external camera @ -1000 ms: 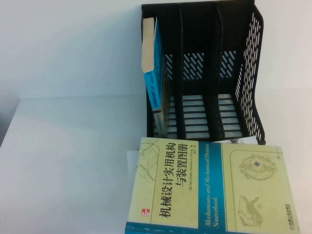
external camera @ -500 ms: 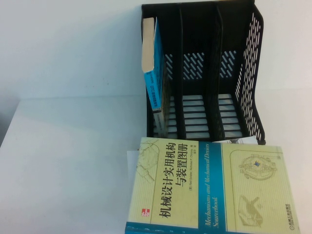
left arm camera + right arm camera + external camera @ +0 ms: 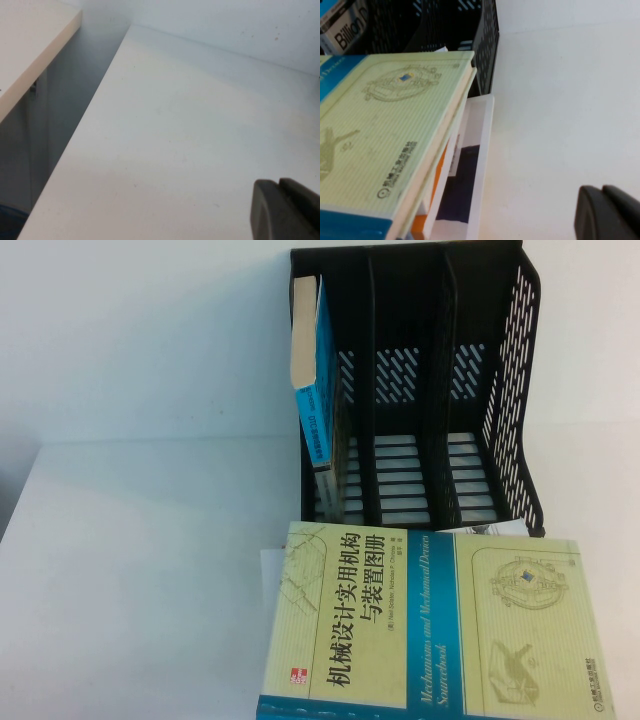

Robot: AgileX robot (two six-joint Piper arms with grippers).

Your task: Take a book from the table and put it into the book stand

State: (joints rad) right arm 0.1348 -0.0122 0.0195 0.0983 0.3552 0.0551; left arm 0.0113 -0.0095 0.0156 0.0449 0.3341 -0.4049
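The blue and grey book (image 3: 318, 390) stands upright in the left compartment of the black book stand (image 3: 500, 390), leaning on its left wall. Its "Billion" print also shows in the right wrist view (image 3: 340, 30). Neither arm shows in the high view. My left gripper (image 3: 279, 187) is shut and empty above the bare white table (image 3: 175, 130). My right gripper (image 3: 601, 192) is shut and empty above the table (image 3: 560, 100), to the right of the books.
A large pale yellow-green book (image 3: 430, 620) lies flat in front of the stand, on top of a white booklet (image 3: 480, 150) and some papers. The stand's middle and right compartments hold nothing. The table's left edge (image 3: 85, 130) drops off beside a second surface.
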